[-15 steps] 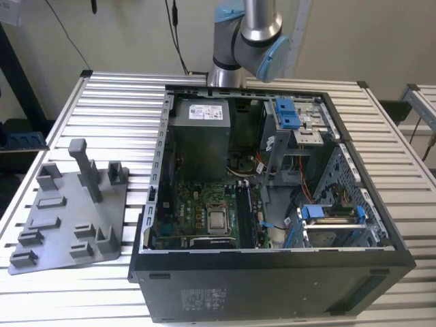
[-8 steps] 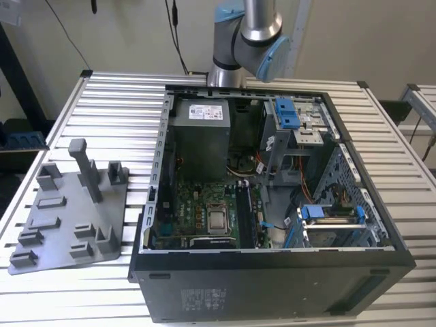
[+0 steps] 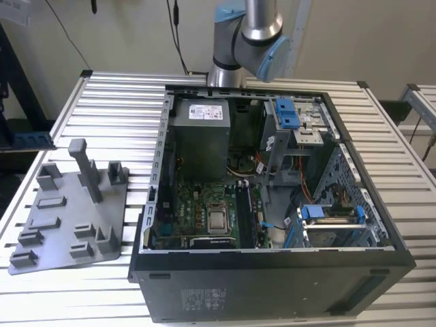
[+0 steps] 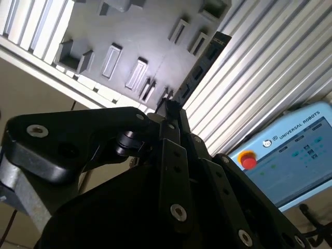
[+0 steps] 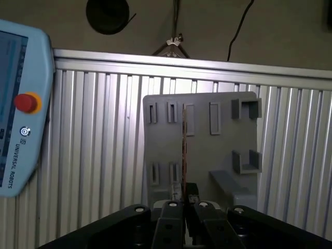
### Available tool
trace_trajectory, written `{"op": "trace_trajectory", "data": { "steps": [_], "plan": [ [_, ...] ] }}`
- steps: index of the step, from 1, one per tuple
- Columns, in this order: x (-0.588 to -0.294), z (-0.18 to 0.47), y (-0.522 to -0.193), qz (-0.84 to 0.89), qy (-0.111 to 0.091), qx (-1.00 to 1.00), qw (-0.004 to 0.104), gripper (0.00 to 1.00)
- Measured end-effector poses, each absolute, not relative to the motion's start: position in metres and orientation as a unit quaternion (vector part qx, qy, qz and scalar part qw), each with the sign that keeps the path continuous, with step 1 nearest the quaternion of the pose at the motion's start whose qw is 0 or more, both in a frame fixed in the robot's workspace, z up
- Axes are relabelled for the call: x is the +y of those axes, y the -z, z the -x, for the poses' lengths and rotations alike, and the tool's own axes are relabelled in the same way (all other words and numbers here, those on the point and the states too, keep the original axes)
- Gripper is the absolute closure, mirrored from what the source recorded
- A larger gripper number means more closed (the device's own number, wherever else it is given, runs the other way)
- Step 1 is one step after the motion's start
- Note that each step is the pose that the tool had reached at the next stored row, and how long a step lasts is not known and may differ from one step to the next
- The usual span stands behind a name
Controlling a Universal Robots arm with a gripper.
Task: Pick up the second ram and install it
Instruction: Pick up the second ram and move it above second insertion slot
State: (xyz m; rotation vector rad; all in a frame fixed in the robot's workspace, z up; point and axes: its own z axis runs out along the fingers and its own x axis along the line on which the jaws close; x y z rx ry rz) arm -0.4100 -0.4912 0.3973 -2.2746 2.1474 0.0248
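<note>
The second ram (image 4: 201, 66) is pinched near the middle by the narrowed fingers (image 4: 171, 151) of the gripper (image 4: 168, 107), probably so its ends are left free for seating.

The exterior view looks down from high, over the near side of the open computer case (image 3: 272, 293) and across the slatted desk (image 3: 116, 102) toward my arm (image 3: 248, 30) at the far edge. The grey fixture plate (image 3: 68, 225) lies at the exterior view's left. The first wrist view sits close behind my pincer (image 5: 184, 199), facing straight along it onto that plate. The second wrist view rides closer against the pincer's flank, facing the plate obliquely. In both wrist views I see plate, desk and teach pendant (image 5: 21, 104).
</note>
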Motion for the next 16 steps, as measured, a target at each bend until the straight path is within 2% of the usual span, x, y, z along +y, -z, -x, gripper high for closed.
{"op": "trace_trajectory", "data": {
  "steps": [16],
  "plan": [
    [-0.486,0.379,-0.398,0.727,-0.009,0.686,0.006,0.86]
  ]
}}
